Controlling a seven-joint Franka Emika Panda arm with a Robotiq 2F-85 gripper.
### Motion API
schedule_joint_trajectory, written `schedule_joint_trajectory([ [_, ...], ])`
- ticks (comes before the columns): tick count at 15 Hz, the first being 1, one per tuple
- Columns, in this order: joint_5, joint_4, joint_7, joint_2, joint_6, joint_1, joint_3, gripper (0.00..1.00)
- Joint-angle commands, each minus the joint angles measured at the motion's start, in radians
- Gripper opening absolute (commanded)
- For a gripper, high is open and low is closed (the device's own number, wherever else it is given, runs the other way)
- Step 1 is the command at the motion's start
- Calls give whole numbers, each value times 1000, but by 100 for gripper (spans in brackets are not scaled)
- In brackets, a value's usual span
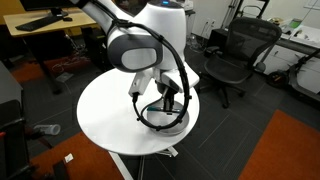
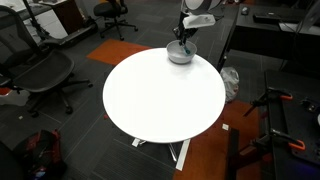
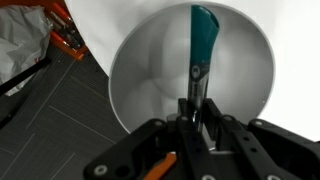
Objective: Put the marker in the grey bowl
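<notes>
While the marker [image 3: 200, 45] hangs over the bowl [image 3: 135, 75], teal end foremost, the gripper [image 3: 197, 116] is clamped on its dark end. I judge this the release step: open the jaws and let it drop. The bowl sits at the table [image 2: 150, 100] edge.

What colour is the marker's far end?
Teal-blue, on the thin dark marker over the round light grey bowl; clearest in the wrist view.

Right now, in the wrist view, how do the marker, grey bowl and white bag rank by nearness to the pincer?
1. the marker: held in the pincer, pointing away.
2. the grey bowl: directly beneath.
3. the white bag: far left edge, beyond the bowl's rim.
</notes>
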Motion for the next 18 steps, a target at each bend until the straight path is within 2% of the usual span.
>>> schedule_joint_trajectory([
  [1, 38, 60, -16, 34, 12, -22, 5, 51],
  [6, 38, 65, -31, 1, 10, -37, 3, 89],
  [8, 39, 54, -49, -28, 0, -46, 8, 99],
  [12, 46, 1, -133, -124, -21, -70, 29, 100],
  [16, 81, -46, -312, -238, -138, -115, 76, 100],
  [18, 85, -69, -362, -290, -193, -116, 70, 100],
])
